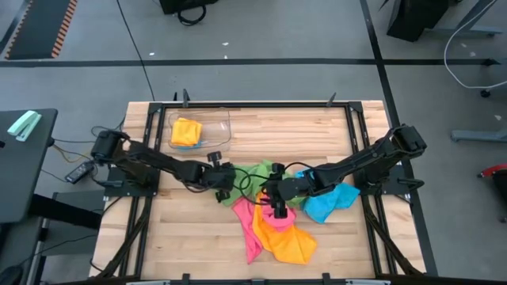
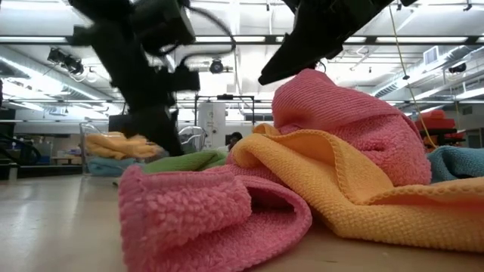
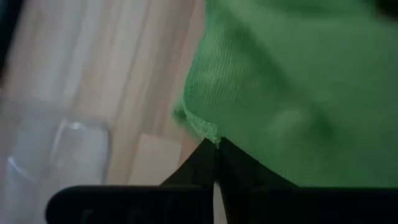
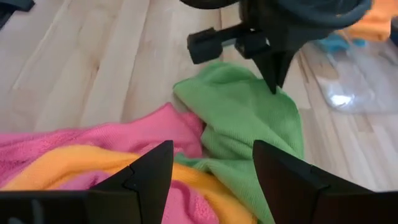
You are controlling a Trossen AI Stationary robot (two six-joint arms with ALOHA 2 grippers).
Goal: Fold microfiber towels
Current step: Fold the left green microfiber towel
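At the middle of the bench (image 1: 198,237), your left pincer (image 3: 216,144) is pinching shut on the edge of the green towel (image 3: 292,93). Your right pincer (image 4: 211,168) is hanging partly open, holding nothing, just above the pink towel (image 4: 93,140) and orange towel (image 4: 56,165). A blue towel (image 1: 329,204) is lying just beside them. Near the far edge, a clear bin (image 1: 218,131) is holding another orange cloth (image 1: 186,131).

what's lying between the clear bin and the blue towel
In the high view, the green towel lies between the clear bin and the blue towel, with both end effectors over that stretch.
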